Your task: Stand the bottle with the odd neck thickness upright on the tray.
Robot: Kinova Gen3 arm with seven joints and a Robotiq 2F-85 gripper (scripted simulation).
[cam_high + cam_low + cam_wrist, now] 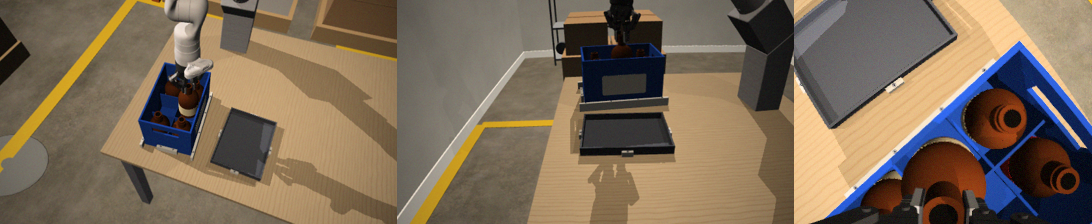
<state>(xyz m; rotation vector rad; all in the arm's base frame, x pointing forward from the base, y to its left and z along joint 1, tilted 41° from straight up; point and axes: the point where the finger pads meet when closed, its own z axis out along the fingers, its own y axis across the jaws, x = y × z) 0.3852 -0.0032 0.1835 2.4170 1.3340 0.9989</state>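
Observation:
My gripper [189, 86] [621, 37] [943, 202] is shut on the neck of a brown bottle [188, 98] [621, 51] [944, 167] with a cream label. It holds this bottle upright, raised above the others, its lower part still inside the blue crate [176, 142] [592, 81]. Two bottles stand at the crate's near end in the top view, one left [159, 120] [1039, 167] and one right [181, 125] [994, 120]. Two more stand at the far end, one left [172, 89] and one right [199, 87] [881, 194]. The fingers cover part of the held neck. The dark tray [242, 143] [625, 131] [869, 55] is empty.
A pale rail [202, 126] [625, 103] runs along the crate's tray side, between crate and tray. Small pale blocks [234, 171] [627, 154] sit against the tray's edges. A grey pedestal [237, 32] [765, 78] stands farther back on the table.

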